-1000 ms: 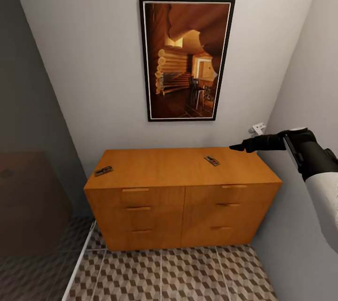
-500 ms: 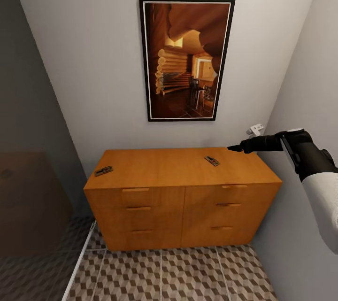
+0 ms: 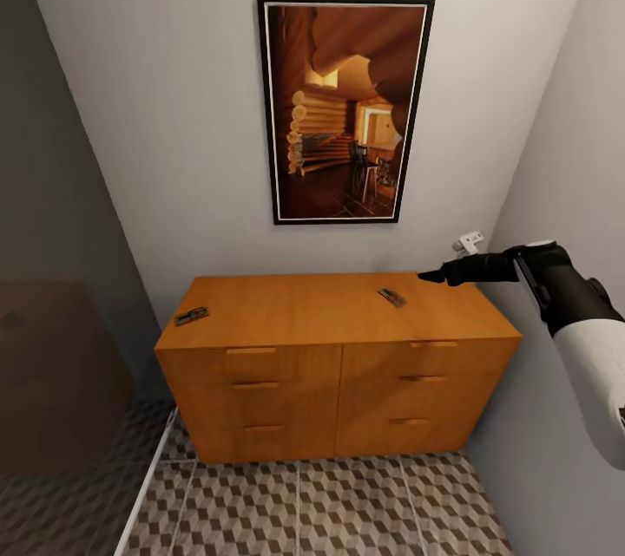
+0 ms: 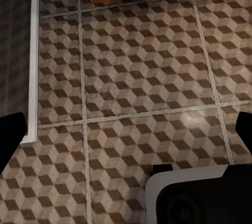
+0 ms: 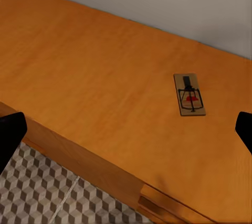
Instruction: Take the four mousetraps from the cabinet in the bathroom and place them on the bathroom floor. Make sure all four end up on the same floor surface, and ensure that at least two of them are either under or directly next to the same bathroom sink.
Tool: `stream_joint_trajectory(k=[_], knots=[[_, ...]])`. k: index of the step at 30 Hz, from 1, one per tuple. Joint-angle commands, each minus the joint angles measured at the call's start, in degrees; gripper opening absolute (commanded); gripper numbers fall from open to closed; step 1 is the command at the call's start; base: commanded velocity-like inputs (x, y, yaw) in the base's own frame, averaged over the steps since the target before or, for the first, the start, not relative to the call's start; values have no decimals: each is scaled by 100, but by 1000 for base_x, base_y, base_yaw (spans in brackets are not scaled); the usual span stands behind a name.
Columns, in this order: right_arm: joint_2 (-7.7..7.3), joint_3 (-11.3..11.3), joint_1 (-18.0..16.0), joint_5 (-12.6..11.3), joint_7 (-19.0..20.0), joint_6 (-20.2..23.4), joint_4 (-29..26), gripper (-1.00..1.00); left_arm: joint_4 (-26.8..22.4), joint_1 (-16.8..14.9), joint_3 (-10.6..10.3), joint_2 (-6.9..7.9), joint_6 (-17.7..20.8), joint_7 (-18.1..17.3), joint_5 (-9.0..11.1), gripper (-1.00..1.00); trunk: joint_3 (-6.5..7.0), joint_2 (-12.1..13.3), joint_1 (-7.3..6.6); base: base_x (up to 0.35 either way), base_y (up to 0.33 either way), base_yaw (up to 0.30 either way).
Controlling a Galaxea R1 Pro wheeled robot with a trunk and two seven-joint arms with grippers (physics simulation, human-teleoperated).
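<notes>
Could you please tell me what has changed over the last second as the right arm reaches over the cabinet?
The right gripper has crept leftward over the cabinet toward the nearer mousetrap, empty and not yet touching it. Both mousetraps, including the far one, the drawers and the camera view stayed as they were.

The cabinet stands on the bathroom floor with its back against the wall, and serves as the landmark. On its top surface lie two mousetraps, well apart: one mousetrap at the cabinet's left edge, the other mousetrap right of the cabinet's middle, toward the back. A framed picture hangs on the wall above the cabinet. The right gripper hovers over the cabinet's right rear part, just right of the nearer mousetrap. A side wall runs close along the cabinet's right end.
</notes>
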Motion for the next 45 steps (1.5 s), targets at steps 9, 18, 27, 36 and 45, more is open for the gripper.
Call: stream_joint_trajectory(k=[9, 18, 27, 36, 45], knots=[[-13, -4, -2, 42, 31, -382, 437, 100, 20, -12, -40, -1, -32, -10, 46, 100, -13, -13, 4, 59, 0, 0], [-17, -5, -4, 42, 31, -469, 543, 100, 20, -12, -37, 0, -32, -10, 46, 100, -13, -13, 4, 243, 0, 0], [-121, 3, -2, 42, 38, -479, 577, 100, 20, -12, -37, 4, -32, -10, 46, 100, -13, -13, 4, 242, 0, 0], [-220, 1, -2, 42, 33, -479, 781, 100, 20, -12, -37, 5, -28, -6, 46, 100, -13, -13, 4, 36, 0, 0], [-362, -3, -2, 42, 31, -479, 906, 100, 20, -12, -37, 4, -24, -1, 46, 100, -13, -13, 4, 3, 0, 0]])
